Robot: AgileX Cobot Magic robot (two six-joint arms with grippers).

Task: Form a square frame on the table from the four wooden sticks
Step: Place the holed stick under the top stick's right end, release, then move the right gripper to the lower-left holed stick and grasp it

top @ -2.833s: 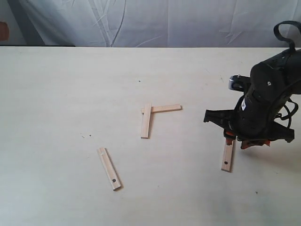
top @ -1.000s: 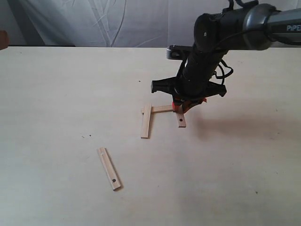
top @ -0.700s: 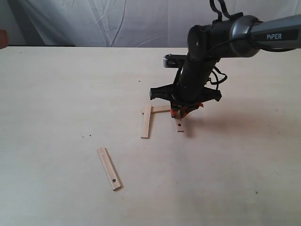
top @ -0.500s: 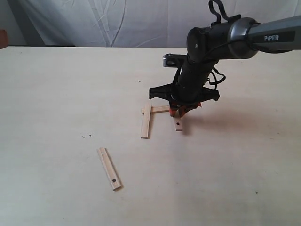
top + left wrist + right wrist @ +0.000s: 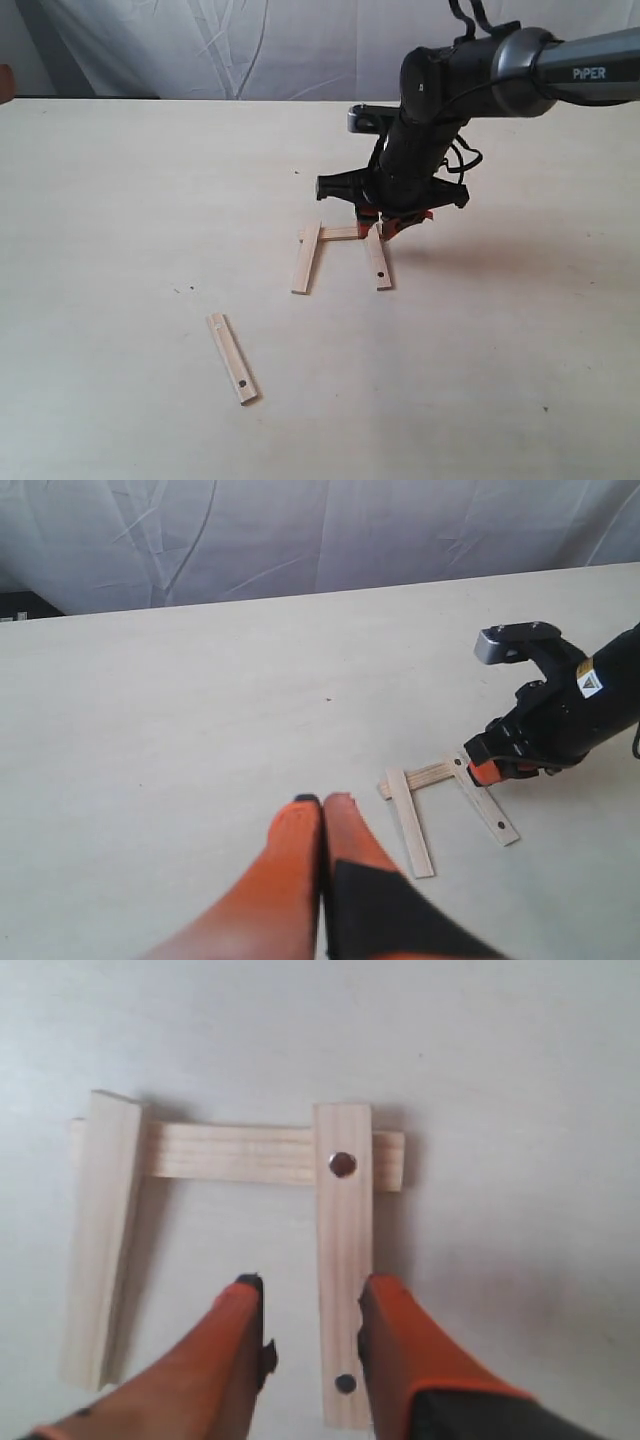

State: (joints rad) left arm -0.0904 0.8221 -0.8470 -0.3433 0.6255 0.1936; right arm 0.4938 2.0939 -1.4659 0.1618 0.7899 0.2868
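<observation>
My right claw [image 5: 312,1290] is open, and one wooden stick [image 5: 345,1260] lies between its tips, in the middle of the table [image 5: 120,200]. The last stick [image 5: 232,357] lies lower left. My left claw [image 5: 322,805] is closed.

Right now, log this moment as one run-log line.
frame: three sticks in U | fourth stick: lying apart on table | right hand: open, straddling side stick | left hand: shut

Left stick [image 5: 307,257] and right stick [image 5: 377,258] atop cross stick [image 5: 340,232] ends; fourth stick [image 5: 232,357] apart, front-left.
</observation>
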